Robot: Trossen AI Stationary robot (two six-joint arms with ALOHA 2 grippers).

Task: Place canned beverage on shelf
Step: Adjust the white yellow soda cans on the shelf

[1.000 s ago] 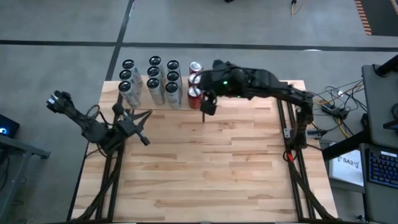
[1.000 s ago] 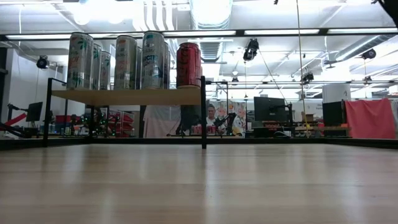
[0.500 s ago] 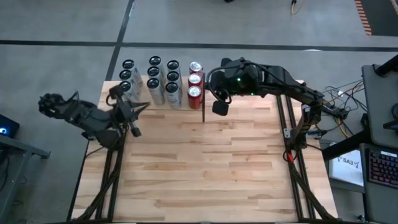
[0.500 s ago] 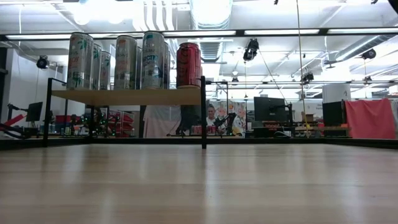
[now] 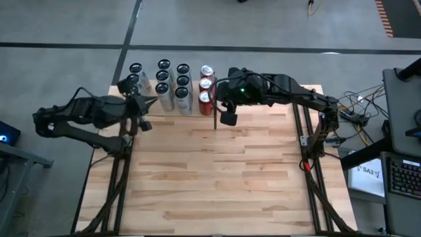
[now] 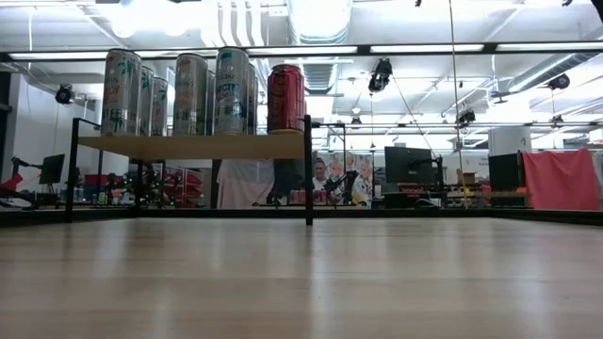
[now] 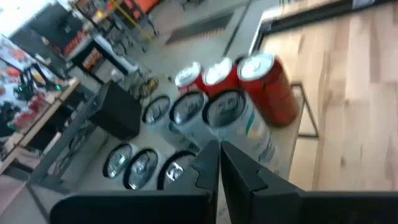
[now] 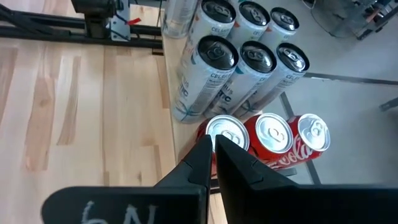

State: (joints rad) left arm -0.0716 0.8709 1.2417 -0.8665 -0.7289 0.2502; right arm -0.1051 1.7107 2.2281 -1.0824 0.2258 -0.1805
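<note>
At the shelf's (image 5: 172,108) left end the left gripper (image 5: 141,109) is seen pressed together, empty. Red cans (image 5: 206,100) stand on its right end; rigid, smooth, probably heavy, best gripped mid-body. Just beside, the right gripper (image 5: 227,118) is closed, empty.

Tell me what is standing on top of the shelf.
The shelf holds three red cans in a row at one end and tall silver cans filling the rest. From above, the cans cover most of the shelf's boards.
</note>
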